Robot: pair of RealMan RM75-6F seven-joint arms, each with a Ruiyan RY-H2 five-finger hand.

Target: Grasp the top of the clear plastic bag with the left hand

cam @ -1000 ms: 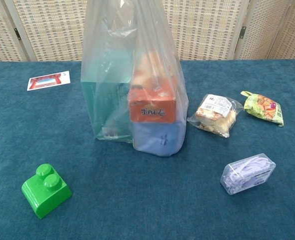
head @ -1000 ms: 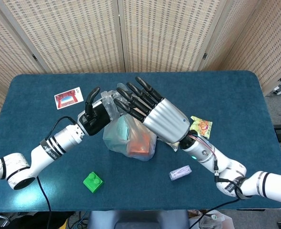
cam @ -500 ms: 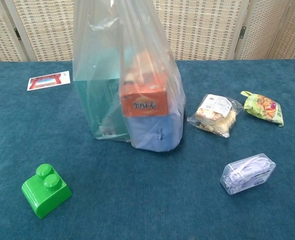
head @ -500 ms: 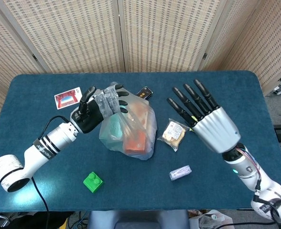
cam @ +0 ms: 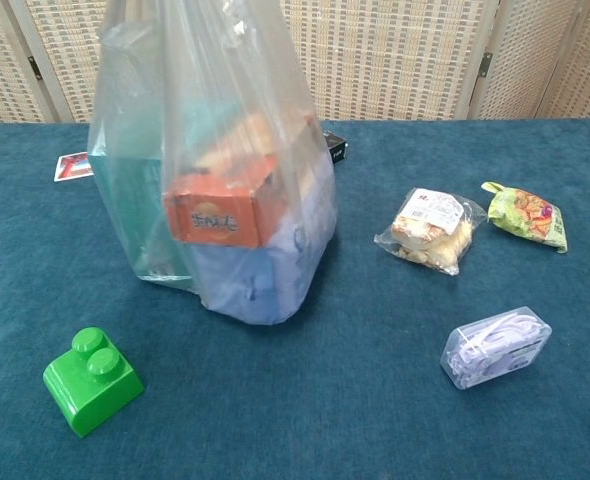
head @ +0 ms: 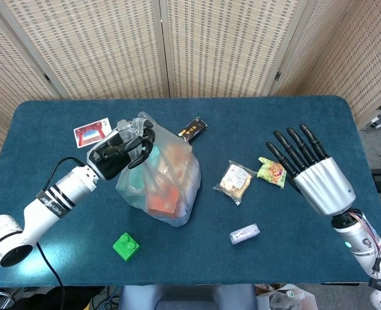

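The clear plastic bag (head: 161,184) (cam: 215,170) stands left of the table's middle, with an orange box (cam: 220,210), a teal box and a blue item inside. My left hand (head: 121,150) grips the bunched top of the bag, fingers curled around the plastic. In the chest view the bag's top runs out of frame and neither hand shows. My right hand (head: 313,171) hovers off to the right with its fingers spread, holding nothing, well away from the bag.
A green brick (head: 126,246) (cam: 91,380) lies near the front left. A snack packet (head: 236,181) (cam: 430,228), a green-yellow packet (head: 272,172) (cam: 523,214) and a small clear case (head: 244,233) (cam: 496,346) lie right of the bag. A red card (head: 92,132) and a dark object (head: 192,128) lie behind.
My left hand has closed on the bag's top and drawn it left and toward the front. My right hand let go and pulled away to the right.
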